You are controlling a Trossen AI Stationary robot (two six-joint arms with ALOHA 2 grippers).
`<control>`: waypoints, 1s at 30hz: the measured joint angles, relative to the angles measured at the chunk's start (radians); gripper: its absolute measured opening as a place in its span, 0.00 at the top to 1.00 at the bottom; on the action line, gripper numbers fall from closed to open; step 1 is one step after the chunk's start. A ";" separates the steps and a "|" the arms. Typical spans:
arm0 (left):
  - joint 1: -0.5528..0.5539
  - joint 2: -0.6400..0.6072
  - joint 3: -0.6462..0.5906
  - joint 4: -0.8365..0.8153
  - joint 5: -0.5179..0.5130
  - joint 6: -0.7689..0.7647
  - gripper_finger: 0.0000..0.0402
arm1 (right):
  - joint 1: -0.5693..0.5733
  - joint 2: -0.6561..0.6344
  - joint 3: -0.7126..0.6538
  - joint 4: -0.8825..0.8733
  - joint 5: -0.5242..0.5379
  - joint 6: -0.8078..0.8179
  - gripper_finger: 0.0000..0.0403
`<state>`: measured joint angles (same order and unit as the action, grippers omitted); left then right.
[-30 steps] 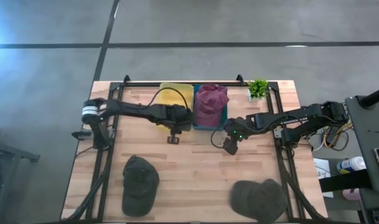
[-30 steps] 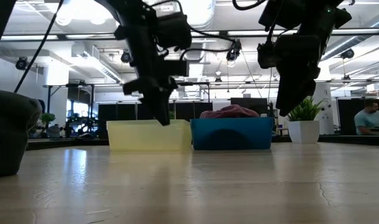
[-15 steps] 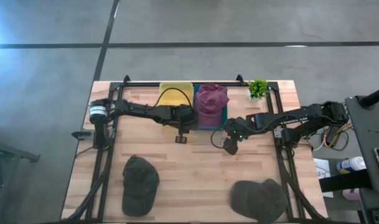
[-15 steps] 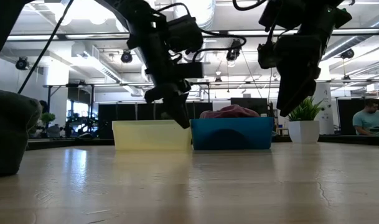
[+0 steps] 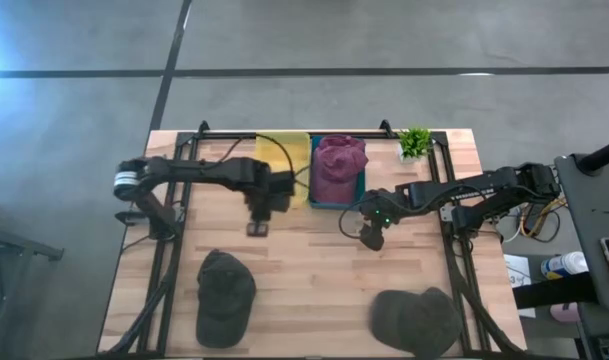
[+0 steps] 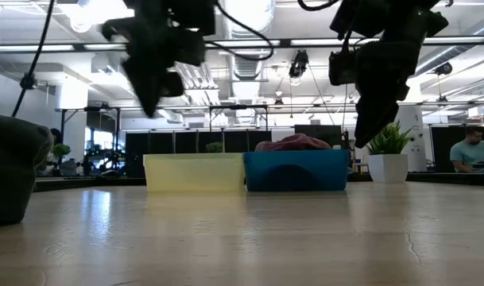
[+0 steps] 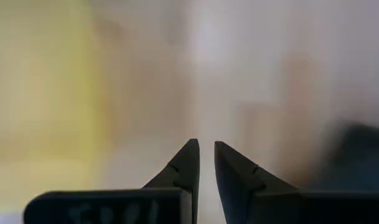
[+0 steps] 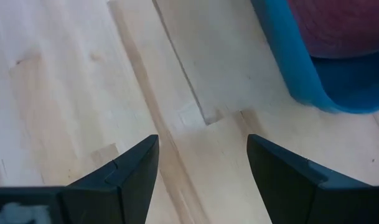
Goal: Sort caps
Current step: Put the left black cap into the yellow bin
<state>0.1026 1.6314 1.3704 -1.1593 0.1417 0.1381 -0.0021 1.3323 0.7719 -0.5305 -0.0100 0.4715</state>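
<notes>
Overhead, the left gripper (image 5: 258, 228) hovers nearly closed and empty; the right gripper (image 5: 369, 240) hangs spread apart.

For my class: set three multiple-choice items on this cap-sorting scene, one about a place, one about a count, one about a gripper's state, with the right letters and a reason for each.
1. Where does the maroon cap lie?
A. in the teal bin
B. in the yellow bin
C. on the table

2. How many olive-grey caps lie on the table, outside the bins?
A. none
B. two
C. four

3. How do the right gripper's fingers stand?
A. shut on a cap
B. shut, empty
C. open, empty

Answers:
1 A, maroon fabric fills the teal bin.
2 B, one olive-grey cap lies front left, another olive-grey cap front right.
3 C, bare wood shows between its spread fingers.
</notes>
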 joint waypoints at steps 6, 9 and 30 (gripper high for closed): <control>-0.076 -0.094 -0.090 -0.031 0.136 -0.135 0.89 | 0.000 0.000 0.000 0.072 -0.045 -0.016 0.41; -0.137 -0.142 -0.112 -0.027 0.121 -0.198 0.89 | 0.000 0.000 0.000 0.114 -0.044 -0.016 0.41; -0.652 -0.208 -0.446 0.226 0.183 -0.601 0.89 | 0.185 0.093 0.000 0.298 -0.054 0.348 0.41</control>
<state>-0.5496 1.4231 0.9241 -0.9334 0.3251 -0.4631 0.1828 1.4257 0.7719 -0.2327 -0.0645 0.8195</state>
